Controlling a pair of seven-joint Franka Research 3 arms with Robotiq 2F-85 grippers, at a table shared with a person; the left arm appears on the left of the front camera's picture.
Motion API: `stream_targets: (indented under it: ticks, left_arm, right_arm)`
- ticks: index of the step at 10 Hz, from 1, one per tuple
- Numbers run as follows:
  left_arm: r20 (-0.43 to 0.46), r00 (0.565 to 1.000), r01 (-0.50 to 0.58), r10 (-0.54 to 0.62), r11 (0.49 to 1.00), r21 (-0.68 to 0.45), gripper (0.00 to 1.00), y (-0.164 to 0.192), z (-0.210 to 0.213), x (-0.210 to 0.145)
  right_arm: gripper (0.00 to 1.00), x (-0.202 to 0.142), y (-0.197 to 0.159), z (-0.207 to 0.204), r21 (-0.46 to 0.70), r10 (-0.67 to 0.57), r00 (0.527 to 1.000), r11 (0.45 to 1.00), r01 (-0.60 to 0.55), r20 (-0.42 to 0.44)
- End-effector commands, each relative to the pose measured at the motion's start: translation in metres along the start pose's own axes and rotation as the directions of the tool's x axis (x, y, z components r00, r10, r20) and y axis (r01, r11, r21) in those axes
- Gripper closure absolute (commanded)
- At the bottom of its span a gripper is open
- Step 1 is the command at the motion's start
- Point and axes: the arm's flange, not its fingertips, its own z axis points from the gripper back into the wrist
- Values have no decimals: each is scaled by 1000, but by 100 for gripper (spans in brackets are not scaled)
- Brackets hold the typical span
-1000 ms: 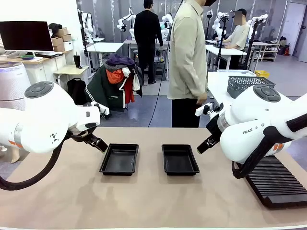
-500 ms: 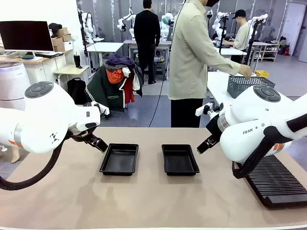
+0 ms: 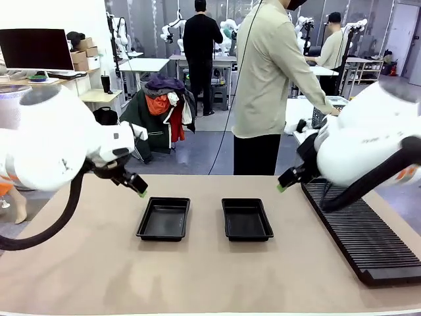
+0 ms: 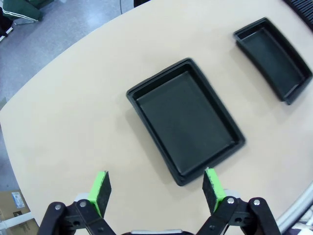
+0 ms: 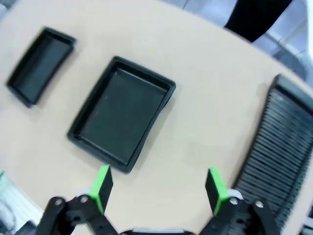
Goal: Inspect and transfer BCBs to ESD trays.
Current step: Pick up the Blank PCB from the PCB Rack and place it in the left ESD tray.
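1. Left gripper (image 4: 155,183): fingers spread wide, holding nothing. It hangs above the table (image 3: 210,276), just beyond the far-left corner of the left tray; its green pads (image 4: 101,186) are bare.
2. Left ESD tray (image 3: 164,219): shallow black rectangle with a flared rim, lying flat on the tan table, left of centre. Its inside shows only a bare black floor.
3. Right ESD tray (image 3: 247,219): same make, flat on the table just right of centre. It sits near the left tray without touching it, with a strip of tabletop between them. Its inside is also a bare black floor.
4. Person (image 3: 270,85): stands at the far side of the table in a light shirt and dark trousers, one arm stretched to the right.
5. Right gripper (image 5: 158,183): fingers spread wide, nothing between them. It hangs above the table between the right tray and the rack.
6. Slotted rack (image 3: 358,230): long, black and ribbed, lying along the right edge of the table from far to near. I can see that its slots hold nothing.
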Motion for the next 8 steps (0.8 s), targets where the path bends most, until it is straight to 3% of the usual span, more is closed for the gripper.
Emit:
stream_targets:
  ticks: [1, 4, 8]
  left_arm:
    - [-65, 998, -34, 27, 994, -108, 0, 11, 57, 11]
    - [-138, 970, -223, 200, 959, -176, 0, 30, 118, 27]
    - [-210, 931, -353, 298, 882, -313, 0, 55, 161, 30]
  right_arm:
    - [0, 9, -6, 57, 82, -111, 994, 990, 113, -22]
    - [0, 25, -36, 112, 226, -211, 962, 942, 247, -171]
    - [0, 35, -87, 162, 352, -318, 887, 831, 431, -334]
